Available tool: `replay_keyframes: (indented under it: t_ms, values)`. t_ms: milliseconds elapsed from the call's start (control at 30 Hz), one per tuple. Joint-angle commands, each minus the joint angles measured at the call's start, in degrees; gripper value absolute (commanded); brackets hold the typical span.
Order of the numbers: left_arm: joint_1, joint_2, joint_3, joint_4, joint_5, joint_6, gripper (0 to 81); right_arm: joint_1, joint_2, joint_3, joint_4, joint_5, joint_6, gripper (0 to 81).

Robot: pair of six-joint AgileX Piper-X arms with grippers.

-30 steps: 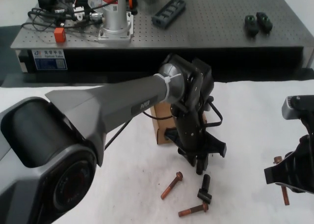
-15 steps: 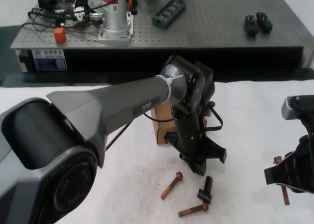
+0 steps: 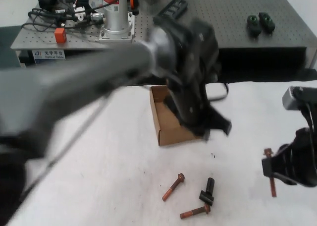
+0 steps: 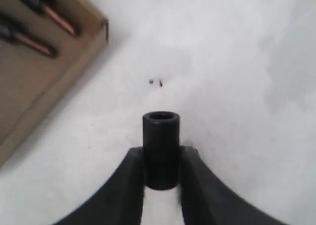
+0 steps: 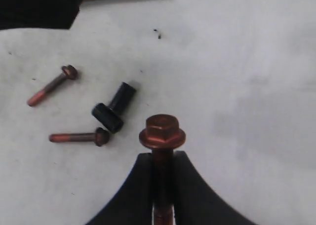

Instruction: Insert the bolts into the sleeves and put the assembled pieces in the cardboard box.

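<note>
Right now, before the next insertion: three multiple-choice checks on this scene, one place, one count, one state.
1. Where is the loose sleeve? A) in the cardboard box B) on the white cloth beside the loose bolts C) on the rear bench
2. How many loose bolts on the cloth? A) one B) two C) four
3. The left tool is: A) open B) shut on a bolt C) shut on a black sleeve
Key: 1B, it lies on the cloth by them; 2B, two lie free, a third bolt is in the right tool; 3C, the sleeve sits clamped in it.
</note>
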Motion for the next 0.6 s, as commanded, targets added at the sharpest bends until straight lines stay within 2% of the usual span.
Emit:
replay_keyframes:
  t_ms: [0,133,300,467,567]
  values:
    - [0.33,-10.21,10.42,-8.7,-1.35,-2.57,0.6,-0.36,-2.69,-0.08,-4.9,-5.2,2.73,4.7]
    - [0.48,-23.54,29.45,-24.68,1.03,-6.26,0.6,-0.25,-6.21,-0.08,-11.94,-9.99,5.62,4.7]
    - [0.48,-36.89,48.7,-47.35,16.41,-6.68,0.6,1.66,-7.66,-0.08,-27.71,-21.84,13.98,4.7]
    - [0.48,-43.24,58.12,-59.99,26.34,-11.62,0.6,6.26,-6.05,-0.08,-45.06,-25.41,24.06,4.7]
    - [0.48,-44.34,59.2,-63.7,29.8,-13.78,0.6,9.12,-4.14,-0.08,-49.94,-26.52,28.13,4.7]
